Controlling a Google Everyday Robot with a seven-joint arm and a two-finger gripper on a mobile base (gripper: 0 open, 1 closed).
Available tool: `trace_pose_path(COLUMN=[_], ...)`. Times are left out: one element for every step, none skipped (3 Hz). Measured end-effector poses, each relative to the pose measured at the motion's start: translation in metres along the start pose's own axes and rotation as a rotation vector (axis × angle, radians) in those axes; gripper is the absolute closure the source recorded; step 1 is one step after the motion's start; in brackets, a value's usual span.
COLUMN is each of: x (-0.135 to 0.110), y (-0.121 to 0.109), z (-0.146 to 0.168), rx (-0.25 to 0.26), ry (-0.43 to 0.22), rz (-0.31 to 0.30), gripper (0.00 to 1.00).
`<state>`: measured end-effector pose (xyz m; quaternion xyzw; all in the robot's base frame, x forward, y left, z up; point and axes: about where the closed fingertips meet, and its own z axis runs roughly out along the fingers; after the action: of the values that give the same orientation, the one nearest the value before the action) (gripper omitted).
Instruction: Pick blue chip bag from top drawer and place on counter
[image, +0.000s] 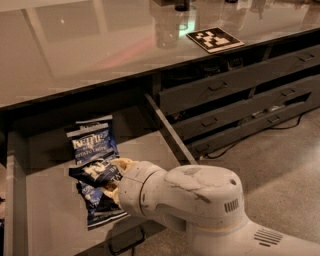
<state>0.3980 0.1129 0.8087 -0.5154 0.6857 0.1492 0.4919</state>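
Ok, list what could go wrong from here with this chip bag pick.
The tool sits low in the top drawer at the crumpled middle blue chip bag. The rear bag and front bag lie against it, so either might get dragged out too. The counter edge runs above the drawer's back; the lifted bag could catch there.

Below the front edge of the glossy grey-beige bench (75, 50), my cream jaws clamp a dark-blue, white-lettered chip bag (94, 173) in the dark-grey, pale-floored top drawer (50, 210). On the bench top, the tag (215, 39) is black-and-white chequered.
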Motion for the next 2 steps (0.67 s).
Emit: trace_pose_path(x=[-0.0006, -0.0068], y=[0.0024, 0.0025], z=[0.0039, 0.0130], rx=[-0.016, -0.066], ry=[-0.001, -0.018], rz=[-0.005, 0.039], gripper=[1.00, 1.00])
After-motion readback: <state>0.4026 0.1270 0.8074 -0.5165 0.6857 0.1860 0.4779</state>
